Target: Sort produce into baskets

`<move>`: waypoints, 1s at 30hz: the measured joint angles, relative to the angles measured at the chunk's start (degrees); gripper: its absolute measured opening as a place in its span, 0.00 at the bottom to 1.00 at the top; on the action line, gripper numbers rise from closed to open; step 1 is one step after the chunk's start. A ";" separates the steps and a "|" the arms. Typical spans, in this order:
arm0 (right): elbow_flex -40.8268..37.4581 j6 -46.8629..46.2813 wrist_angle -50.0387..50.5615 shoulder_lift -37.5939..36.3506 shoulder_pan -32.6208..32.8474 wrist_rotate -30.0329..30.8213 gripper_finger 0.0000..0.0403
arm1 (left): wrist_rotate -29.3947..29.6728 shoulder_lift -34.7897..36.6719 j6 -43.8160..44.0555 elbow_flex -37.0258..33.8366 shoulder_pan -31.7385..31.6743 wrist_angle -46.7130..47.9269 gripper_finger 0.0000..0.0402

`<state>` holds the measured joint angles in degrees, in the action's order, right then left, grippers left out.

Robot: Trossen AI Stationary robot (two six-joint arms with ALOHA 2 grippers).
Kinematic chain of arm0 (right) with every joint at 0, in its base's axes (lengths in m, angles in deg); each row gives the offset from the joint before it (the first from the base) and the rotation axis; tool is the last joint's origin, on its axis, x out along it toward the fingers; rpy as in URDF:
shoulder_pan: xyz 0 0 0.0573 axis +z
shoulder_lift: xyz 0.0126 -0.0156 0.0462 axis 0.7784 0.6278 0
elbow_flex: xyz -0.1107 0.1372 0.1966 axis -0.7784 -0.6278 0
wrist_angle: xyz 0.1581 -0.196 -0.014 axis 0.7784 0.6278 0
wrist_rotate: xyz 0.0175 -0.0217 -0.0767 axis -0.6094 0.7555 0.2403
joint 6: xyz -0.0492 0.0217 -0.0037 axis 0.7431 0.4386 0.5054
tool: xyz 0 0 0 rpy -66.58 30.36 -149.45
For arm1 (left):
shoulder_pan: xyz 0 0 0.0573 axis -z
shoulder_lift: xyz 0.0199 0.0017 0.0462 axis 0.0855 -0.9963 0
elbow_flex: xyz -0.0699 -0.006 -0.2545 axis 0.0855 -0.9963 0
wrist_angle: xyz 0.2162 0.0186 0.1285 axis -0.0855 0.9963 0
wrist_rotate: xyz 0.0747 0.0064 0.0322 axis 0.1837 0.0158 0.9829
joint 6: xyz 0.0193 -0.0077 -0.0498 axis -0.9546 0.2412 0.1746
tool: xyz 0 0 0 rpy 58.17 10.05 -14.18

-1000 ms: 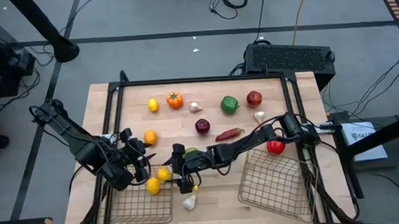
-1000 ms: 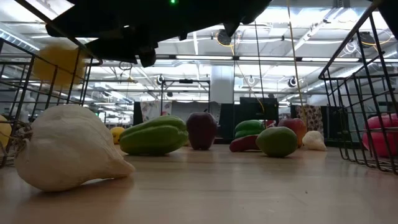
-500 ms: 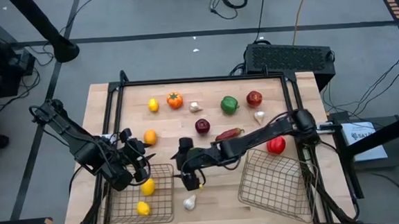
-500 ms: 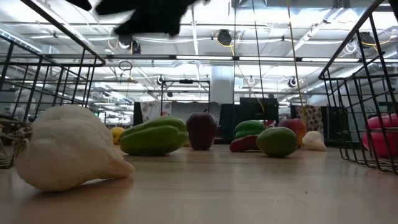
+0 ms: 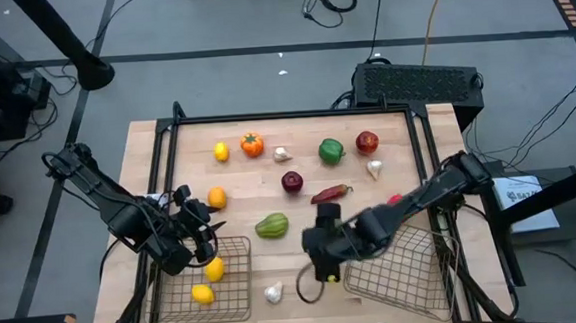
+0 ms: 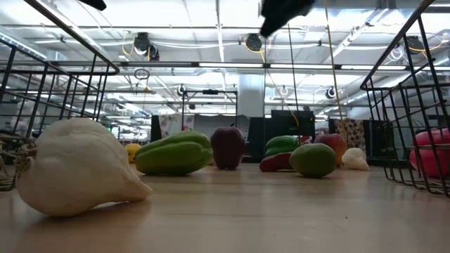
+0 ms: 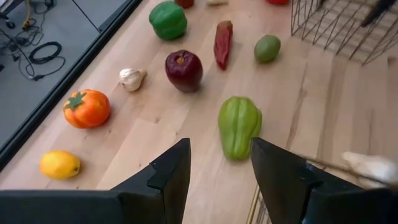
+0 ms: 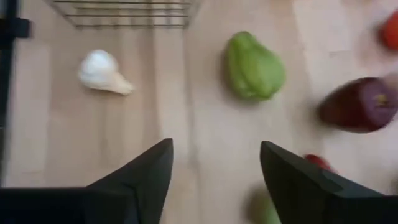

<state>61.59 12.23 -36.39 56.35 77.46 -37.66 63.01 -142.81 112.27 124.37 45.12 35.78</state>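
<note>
Produce (image 5: 271, 226), baskets (image 5: 393, 272) on wooden table (image 5: 250, 194)

Both arms were matte black, built of slim tubular links joined by rounded, bulkier joint housings; the left arm (image 5: 100, 193) carried thin dark cables looped near its base, with a small white patch by its wrist; the right arm (image 5: 421, 198) looked alike; each gripper had 2 dark, flat, angular fingers (image 7: 168, 177).
</note>
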 joint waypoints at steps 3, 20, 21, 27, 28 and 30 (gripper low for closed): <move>-1.42 -2.61 -1.83 0.04 2.68 1.20 0.50 | 0.02 -0.02 -0.40 0.00 -0.49 -0.65 0.43; -9.00 -12.51 -1.71 0.57 5.56 -0.07 0.21 | 0.20 -0.02 -2.01 0.00 -1.62 -1.44 0.43; -9.00 -12.52 -1.61 0.57 5.86 -0.49 0.20 | 0.20 -0.02 -2.01 0.00 -1.62 -1.45 0.43; -9.00 -14.13 0.70 0.57 7.84 -2.00 0.18 | 0.20 -0.02 -1.95 0.00 -1.62 -1.47 0.43; -9.00 -14.98 1.65 0.57 8.18 -2.04 0.18 | 0.20 -0.02 -1.92 0.00 -1.62 -1.48 0.43; -9.00 -16.63 3.22 0.57 8.88 -2.46 0.18 | 0.20 -0.02 -1.92 0.00 -1.62 -1.48 0.43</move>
<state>52.59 -4.41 -33.17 56.92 86.34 -40.13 63.21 -142.84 110.36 124.37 43.49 34.30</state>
